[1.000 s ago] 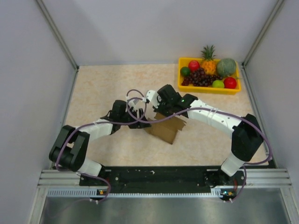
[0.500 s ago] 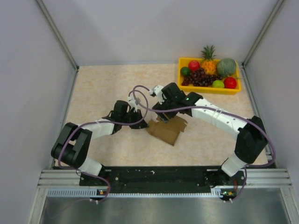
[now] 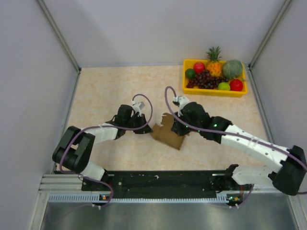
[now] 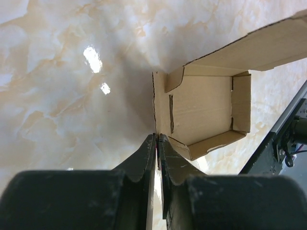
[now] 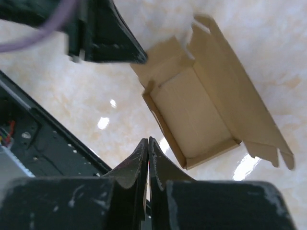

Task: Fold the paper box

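Table (image 3: 105, 91): glossy beige marble-pattern top. Yellow plastic tray (image 3: 213, 92) of fruit sits far right. Paper box (image 4: 201, 110) lies mid-table between the arms. It is plain matte brown cardboard, half-formed into a shallow open rectangle with low walls up and one long flap with notched ends splayed outward. Left gripper (image 4: 157, 137): fingers almost together, pinching the box's thin left wall. Right gripper (image 5: 147, 140): fingers fully together, gripping nothing, tips well above the box.

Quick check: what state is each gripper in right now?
Left gripper: closed, pinching a side wall of the paper box.
Right gripper: closed, holding nothing.
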Controlling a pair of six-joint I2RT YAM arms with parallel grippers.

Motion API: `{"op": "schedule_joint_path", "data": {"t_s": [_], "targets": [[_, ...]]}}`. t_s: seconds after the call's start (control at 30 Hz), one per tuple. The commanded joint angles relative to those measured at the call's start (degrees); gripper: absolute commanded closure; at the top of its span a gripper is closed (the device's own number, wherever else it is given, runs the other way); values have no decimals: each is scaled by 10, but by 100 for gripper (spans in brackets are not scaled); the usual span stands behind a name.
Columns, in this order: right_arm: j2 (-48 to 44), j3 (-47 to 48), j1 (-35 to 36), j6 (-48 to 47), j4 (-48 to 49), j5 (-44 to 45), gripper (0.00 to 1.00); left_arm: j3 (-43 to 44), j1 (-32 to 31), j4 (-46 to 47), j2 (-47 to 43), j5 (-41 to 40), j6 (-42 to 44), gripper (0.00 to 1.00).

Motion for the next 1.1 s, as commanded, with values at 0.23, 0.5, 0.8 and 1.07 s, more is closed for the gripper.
{"op": "schedule_joint_path", "data": {"t_s": [0.23,0.5,0.8,1.07], "targets": [[193,-93,31,-19,246,66,100,-27,-4,56,-45,-11,13,100],[255,-92,39,-30,271,101,100,-30,-8,88,-43,2,-11,100],[280,-139,40,-1,324,86,100,-53,-17,148,-44,24,-54,100],[295,-163,40,15,353,77,100,-48,-47,189,-13,34,-97,100]]}}
